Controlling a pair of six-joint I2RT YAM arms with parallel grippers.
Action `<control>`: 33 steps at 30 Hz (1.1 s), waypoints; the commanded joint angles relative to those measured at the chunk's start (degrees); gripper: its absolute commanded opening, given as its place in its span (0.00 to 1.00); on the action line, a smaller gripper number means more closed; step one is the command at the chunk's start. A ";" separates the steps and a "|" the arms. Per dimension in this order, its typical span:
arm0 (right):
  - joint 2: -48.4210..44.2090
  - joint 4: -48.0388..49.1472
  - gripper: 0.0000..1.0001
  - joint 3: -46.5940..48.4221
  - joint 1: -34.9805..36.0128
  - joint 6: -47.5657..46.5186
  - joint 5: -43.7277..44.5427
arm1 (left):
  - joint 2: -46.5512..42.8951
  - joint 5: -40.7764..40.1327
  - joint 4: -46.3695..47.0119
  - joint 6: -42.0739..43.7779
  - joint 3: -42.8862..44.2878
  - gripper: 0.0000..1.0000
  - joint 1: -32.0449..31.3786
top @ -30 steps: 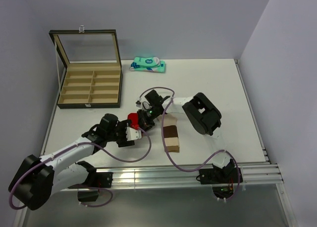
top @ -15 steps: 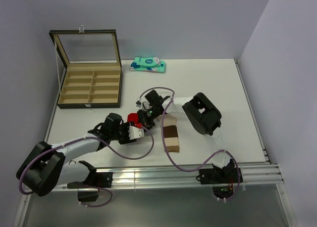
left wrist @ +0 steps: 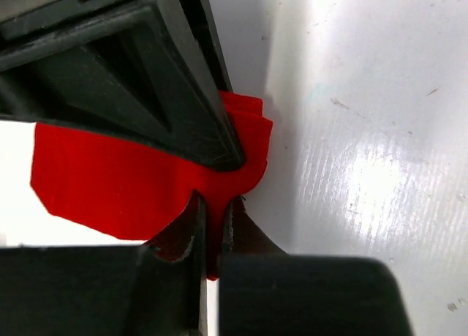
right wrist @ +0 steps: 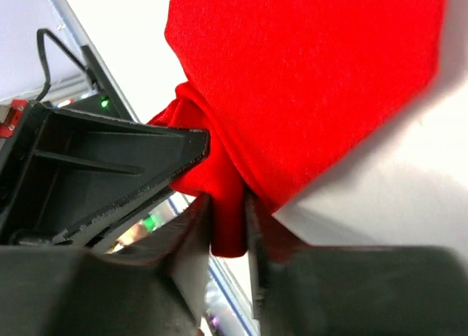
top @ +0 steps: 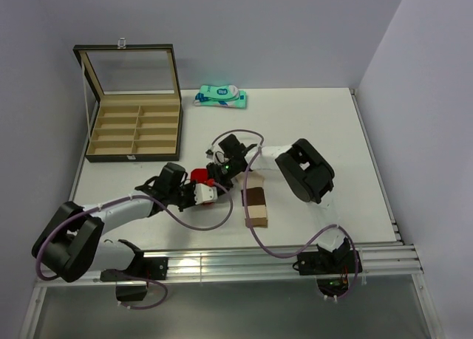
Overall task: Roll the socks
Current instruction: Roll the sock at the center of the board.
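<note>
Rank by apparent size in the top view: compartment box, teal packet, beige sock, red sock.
1. compartment box: clearly largest.
2. beige sock and teal packet: these look about alike, so they are not ranked against each other.
3. red sock: smallest visible patch, but it is partly covered, so its full size is unsure.

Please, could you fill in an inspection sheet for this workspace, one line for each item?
Surface: white table, a few small marks.
Job's things: red sock pinched from both sides; beige sock lies flat to its right, held by no end effector.
Clutter: teal packet at the far edge; open compartment box at far left.
End effectors: left end effector and right end effector are both shut on the red sock.
Cables: purple cables loop over the table near the socks.
Surroundings: plain walls; metal rails at the near edge.
</note>
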 commanded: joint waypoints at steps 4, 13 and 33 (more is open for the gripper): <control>-7.51 3.00 0.45 -8.95 0.47 1.15 16.65 | 5.91 6.62 -17.95 1.37 6.33 0.00 1.79; -23.07 12.94 0.52 -21.69 0.38 5.99 33.00 | 16.02 16.21 -35.63 8.13 17.41 0.00 7.59; -41.90 25.86 0.53 -32.88 18.91 -12.37 56.83 | 45.73 22.63 -71.76 26.60 39.22 0.00 17.00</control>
